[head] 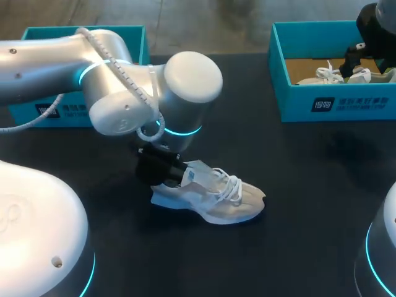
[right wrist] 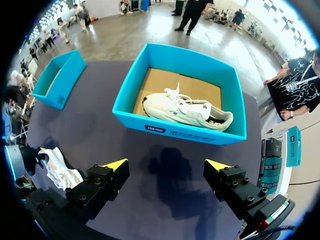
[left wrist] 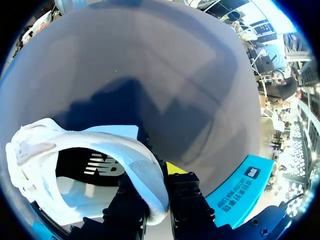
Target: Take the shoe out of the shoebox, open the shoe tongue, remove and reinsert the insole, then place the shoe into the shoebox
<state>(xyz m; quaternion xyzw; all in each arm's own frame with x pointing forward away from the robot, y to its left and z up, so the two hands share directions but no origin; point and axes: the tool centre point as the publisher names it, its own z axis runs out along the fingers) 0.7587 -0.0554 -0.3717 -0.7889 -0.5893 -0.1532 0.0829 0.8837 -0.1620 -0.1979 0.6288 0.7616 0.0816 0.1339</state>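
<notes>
A white shoe (head: 223,198) with white laces lies on its sole in the middle of the dark table, toe to the right. My left gripper (head: 162,174) is at its heel, shut on the heel collar. In the left wrist view the collar (left wrist: 150,180) runs between the two fingers, and the dark insole (left wrist: 100,167) shows inside the shoe's mouth. My right gripper (right wrist: 165,165) hangs open and empty above the table, short of the right shoebox (right wrist: 180,132). In the head view the right gripper (head: 362,55) is over that box (head: 334,102).
A second white shoe (right wrist: 187,111) lies inside the right shoebox on its cardboard floor. Another turquoise box (head: 43,111) stands at the back left, partly hidden by my left arm. The table (head: 297,185) between shoe and right box is bare.
</notes>
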